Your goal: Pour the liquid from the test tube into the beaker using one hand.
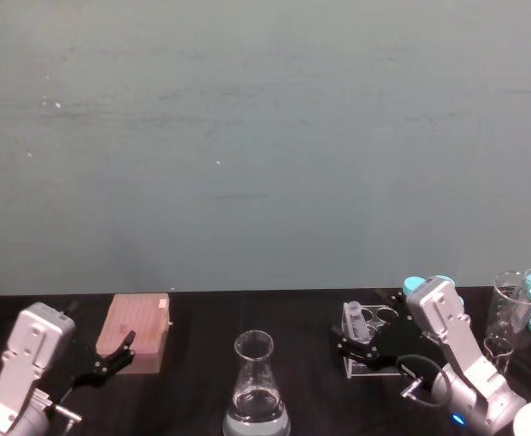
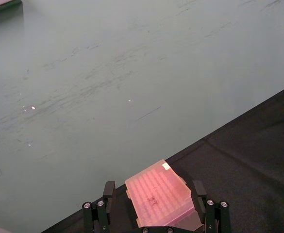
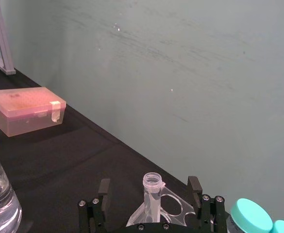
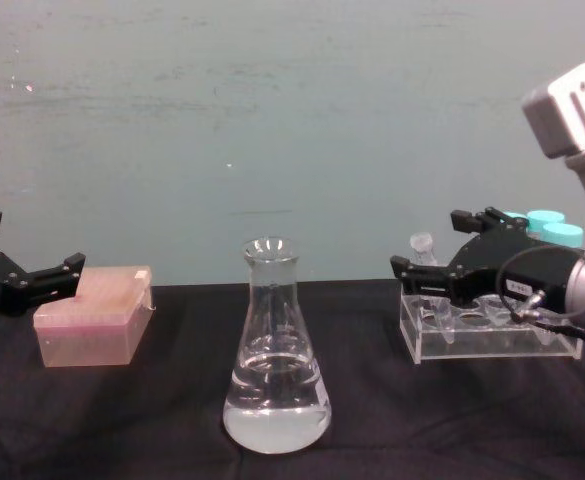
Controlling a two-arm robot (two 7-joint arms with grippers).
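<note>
The test tube (image 3: 152, 191) stands upright and uncapped in a clear rack (image 4: 492, 340) on the right of the black table. My right gripper (image 3: 149, 187) is open, with one finger on each side of the tube (image 4: 424, 250) and not touching it. I cannot tell how much the tube (image 1: 353, 320) holds. The beaker (image 4: 277, 350), a tall glass conical flask (image 1: 256, 391), stands at the middle front with clear liquid (image 4: 277, 405) in its base. At the left, my left gripper (image 2: 152, 188) is open just short of a pink box (image 2: 161, 194).
Tubes with turquoise caps (image 4: 547, 222) stand at the rack's far end behind my right gripper (image 4: 430, 242). A clear glass vessel (image 1: 515, 313) holding more tubes is at the far right. The pink box (image 4: 97, 315) lies left of the flask. A grey-green wall rises behind the table.
</note>
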